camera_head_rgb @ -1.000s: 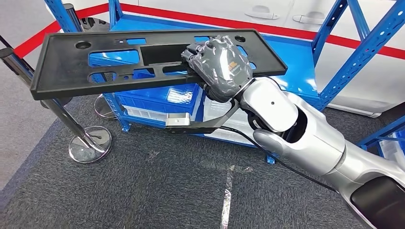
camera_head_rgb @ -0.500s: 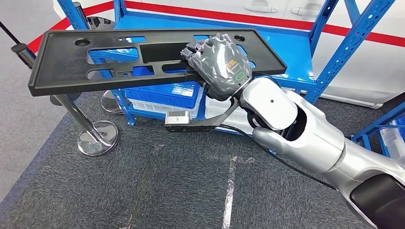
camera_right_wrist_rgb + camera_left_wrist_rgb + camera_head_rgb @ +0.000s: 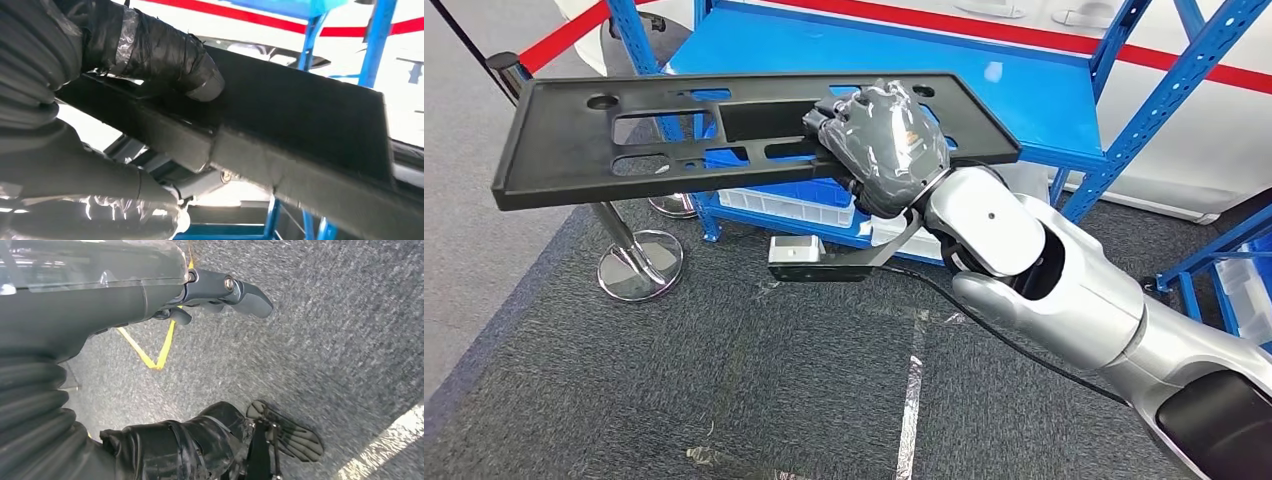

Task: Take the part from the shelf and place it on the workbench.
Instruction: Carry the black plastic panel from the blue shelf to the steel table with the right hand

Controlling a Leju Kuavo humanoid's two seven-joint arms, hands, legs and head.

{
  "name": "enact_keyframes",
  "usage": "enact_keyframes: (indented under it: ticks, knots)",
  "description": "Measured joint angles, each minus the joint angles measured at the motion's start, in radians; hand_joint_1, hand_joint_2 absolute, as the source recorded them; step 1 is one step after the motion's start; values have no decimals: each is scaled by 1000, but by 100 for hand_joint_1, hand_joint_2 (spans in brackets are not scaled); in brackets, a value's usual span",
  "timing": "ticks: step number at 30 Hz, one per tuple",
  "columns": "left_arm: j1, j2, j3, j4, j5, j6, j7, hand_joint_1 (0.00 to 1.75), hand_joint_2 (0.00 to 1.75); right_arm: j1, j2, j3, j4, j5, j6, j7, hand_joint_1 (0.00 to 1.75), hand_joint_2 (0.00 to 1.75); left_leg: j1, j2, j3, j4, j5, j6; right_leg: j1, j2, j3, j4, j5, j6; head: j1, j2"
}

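Carrying the flat black plastic panel with cut-outs (image 3: 724,125), the right robot hand (image 3: 884,145) grips its edge. The whole view has shifted against the blue steel shelf (image 3: 1024,110), so the camera has moved; transport continues, no tabletop in sight. The left robot hand (image 3: 220,290) hangs holding nothing, fingers loosely apart.

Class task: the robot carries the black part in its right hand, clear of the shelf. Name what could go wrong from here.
1. The right hand grips the part near one end, so the long free end may sag or twist loose.
2. That free end hangs above a stanchion and could strike it.
3. The blue shelf frame stands close behind; a turn might clip it.
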Motion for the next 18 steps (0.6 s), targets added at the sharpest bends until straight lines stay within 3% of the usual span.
enact_keyframes:
  ticks: [2,3,7,12,13,16,17,18]
  knots:
    - [-1,-1,0,0,0,0,1,0,175,0,0,0,-1,-2,0,2,175,175,-6,-1,-7,-2,9,1,16,0,70,-96,27,-28,-1,0]
    - [-1,-1,0,0,0,0,1,0,175,-1,0,0,-1,-2,0,2,175,175,-7,-2,-8,-2,11,1,20,0,86,-119,30,-34,-1,0]
    - [-1,-2,0,0,0,0,1,0,175,-1,0,0,-1,-2,0,2,175,175,-6,-2,-8,-3,11,1,23,0,92,-128,27,-38,-1,0]
    - [-1,-9,0,-1,1,1,2,0,175,-3,1,0,-1,-4,0,5,175,175,0,1,-9,-14,25,-3,31,-2,129,-200,7,-56,-3,0]
    - [-1,-9,0,-1,2,2,3,0,175,-3,1,0,-1,-5,0,6,175,175,0,2,-10,-23,33,-8,29,-5,139,-231,19,-55,-1,0]
    - [2,-3,0,-1,4,5,6,0,175,2,2,0,-1,-10,0,8,175,175,16,4,-56,162,-60,-55,4,-14,103,-275,92,-31,-2,0]
    - [2,-2,0,-1,4,6,7,0,175,4,3,0,-1,-11,0,9,175,175,24,4,-54,209,-79,-72,-5,-15,79,-265,102,-22,-4,0]
    - [2,-1,0,-1,4,6,7,0,175,5,3,0,-1,-11,0,10,175,175,30,6,-20,166,-52,-82,-12,-15,62,-250,103,-16,-4,0]
